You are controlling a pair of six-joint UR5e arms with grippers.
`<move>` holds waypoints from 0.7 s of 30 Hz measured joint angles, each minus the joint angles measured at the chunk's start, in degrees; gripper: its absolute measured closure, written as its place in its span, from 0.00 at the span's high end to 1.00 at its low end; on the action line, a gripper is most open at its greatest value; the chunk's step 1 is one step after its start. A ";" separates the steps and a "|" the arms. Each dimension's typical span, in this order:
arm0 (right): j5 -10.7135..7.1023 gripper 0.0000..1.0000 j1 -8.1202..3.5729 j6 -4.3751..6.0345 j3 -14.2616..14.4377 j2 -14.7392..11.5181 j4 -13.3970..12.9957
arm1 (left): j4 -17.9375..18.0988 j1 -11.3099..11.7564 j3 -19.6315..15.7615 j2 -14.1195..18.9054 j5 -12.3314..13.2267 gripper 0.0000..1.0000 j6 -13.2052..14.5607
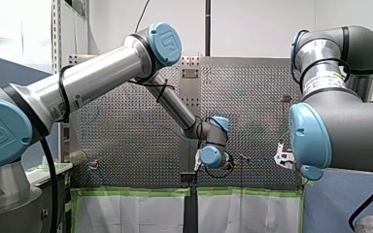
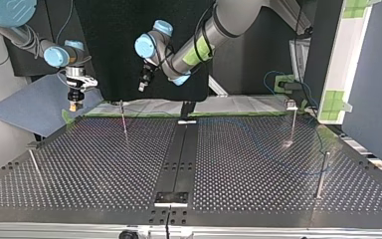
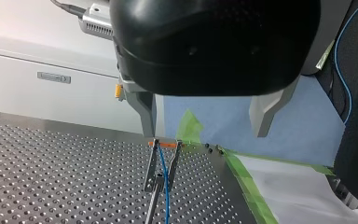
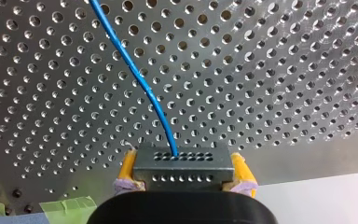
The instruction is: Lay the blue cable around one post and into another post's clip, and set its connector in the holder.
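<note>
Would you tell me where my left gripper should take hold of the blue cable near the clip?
Probably the stretch of blue cable leaving the clip alongside its post. Come from above with my left gripper open, one finger each side: it is thin and runs between the clip's prongs, so close across it, clear of them. My right gripper holds the connector.

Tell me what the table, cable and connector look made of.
Table: metal, likely steel or aluminium; grey sheen, drilled holes. Cable: smooth blue plastic-looking jacket; it curves freely. Connector: matte dark grey block, probably plastic; metal is possible.
</note>
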 joint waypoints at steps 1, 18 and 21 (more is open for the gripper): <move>-0.02 0.00 0.00 0.00 0.00 0.01 -0.01 | 0.00 -0.01 0.00 0.00 -0.01 1.00 -0.01; -0.09 0.00 -0.01 0.00 0.00 0.19 -0.21 | 0.01 0.14 -0.01 0.00 -0.02 1.00 -0.50; -0.09 0.00 -0.02 0.00 0.00 0.20 -0.21 | 0.00 0.19 -0.03 0.01 -0.02 1.00 -0.54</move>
